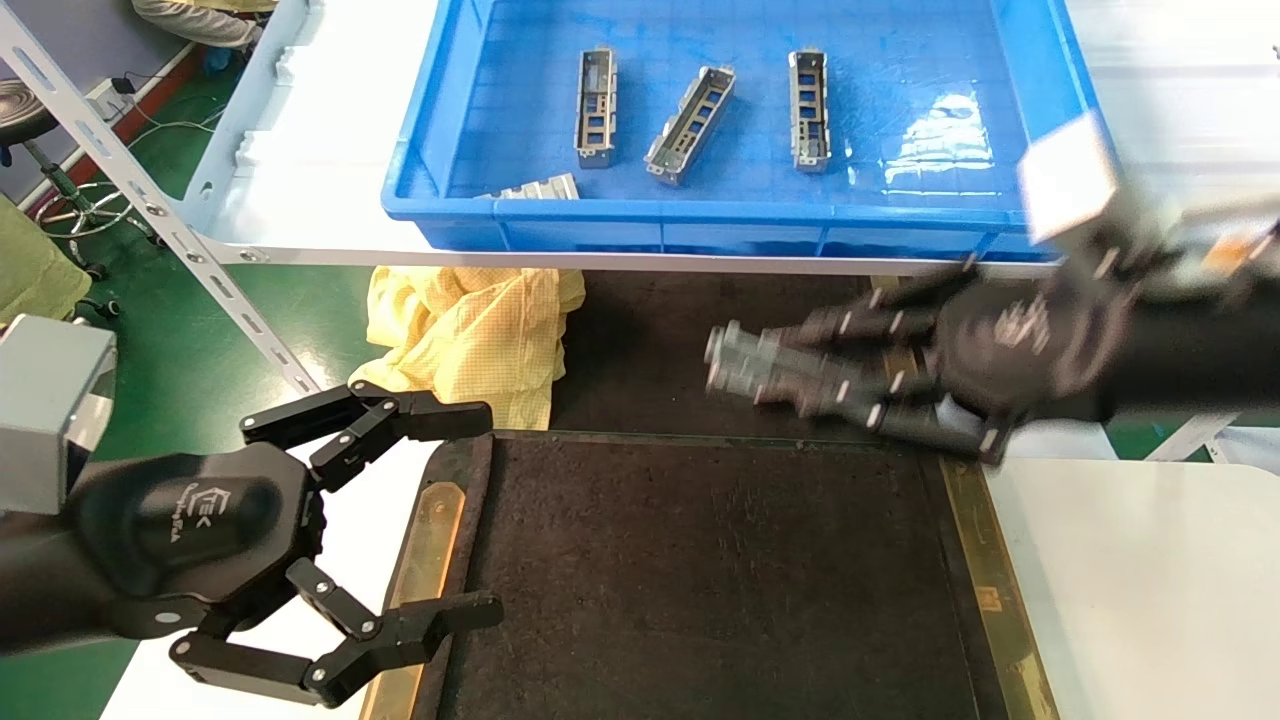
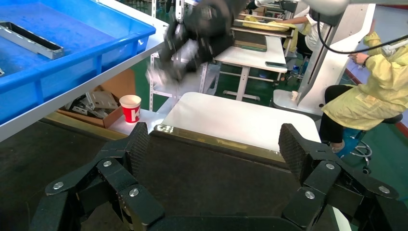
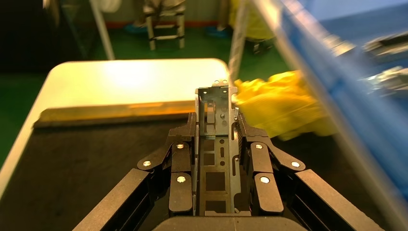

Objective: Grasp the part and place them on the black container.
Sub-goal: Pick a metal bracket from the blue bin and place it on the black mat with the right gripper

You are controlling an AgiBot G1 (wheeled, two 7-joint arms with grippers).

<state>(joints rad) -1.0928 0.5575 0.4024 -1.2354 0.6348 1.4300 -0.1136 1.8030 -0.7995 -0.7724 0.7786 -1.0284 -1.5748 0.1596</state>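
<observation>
My right gripper [image 1: 800, 365] is shut on a silver-grey metal part [image 1: 745, 368], held lengthwise between the fingers, in the air just beyond the far edge of the black container [image 1: 700, 580]. In the right wrist view the part [image 3: 215, 144] sits clamped between both fingers [image 3: 181, 159]. Three more parts [image 1: 690, 122] lie in the blue bin [image 1: 720, 215], with another against its near-left wall. My left gripper [image 1: 470, 510] is open and empty at the container's left edge. In the left wrist view its fingers [image 2: 137, 144] straddle the black felt.
A yellow cloth [image 1: 470, 330] lies between the bin's table and the tray. Brass strips [image 1: 985, 580] run along the tray's sides. A white table [image 1: 1150, 590] is to the right. A red paper cup [image 2: 130, 107] and seated people stand beyond.
</observation>
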